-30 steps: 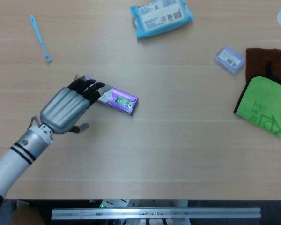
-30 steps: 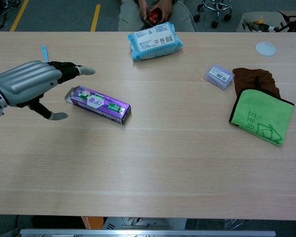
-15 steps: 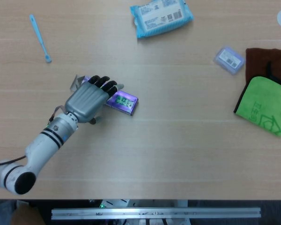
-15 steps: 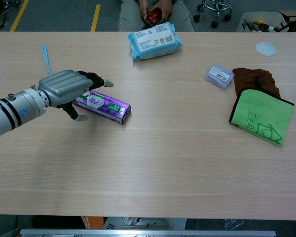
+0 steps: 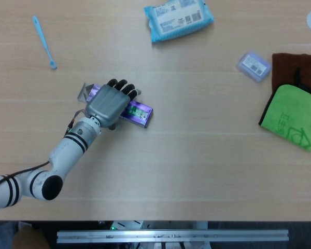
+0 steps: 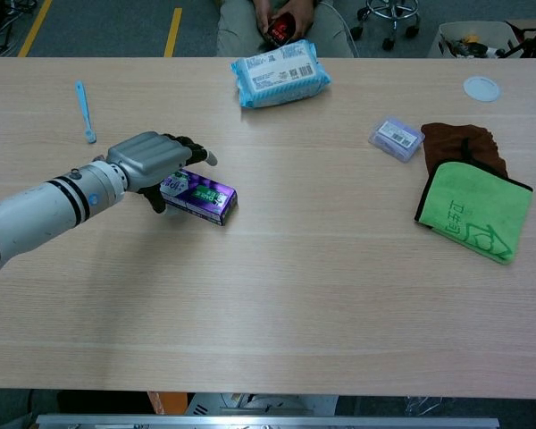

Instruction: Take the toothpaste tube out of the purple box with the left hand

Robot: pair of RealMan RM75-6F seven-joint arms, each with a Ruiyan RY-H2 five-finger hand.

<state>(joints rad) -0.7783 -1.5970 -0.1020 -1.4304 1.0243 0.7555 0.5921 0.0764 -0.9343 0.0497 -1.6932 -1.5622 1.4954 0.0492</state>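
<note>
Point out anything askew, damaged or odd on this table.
The purple box lies diagonally, and the end flap at its upper-left end in the head view hangs open. The left robot hand lies over its middle. The green cloth overlaps the brown cloth. Nothing looks spilled or broken.

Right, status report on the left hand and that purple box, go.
Left hand over the purple box, fingers draped across it; firm grip unconfirmed. Box flat on table, tube not visible. Right hand out of view. Nothing crowding the box.
</note>
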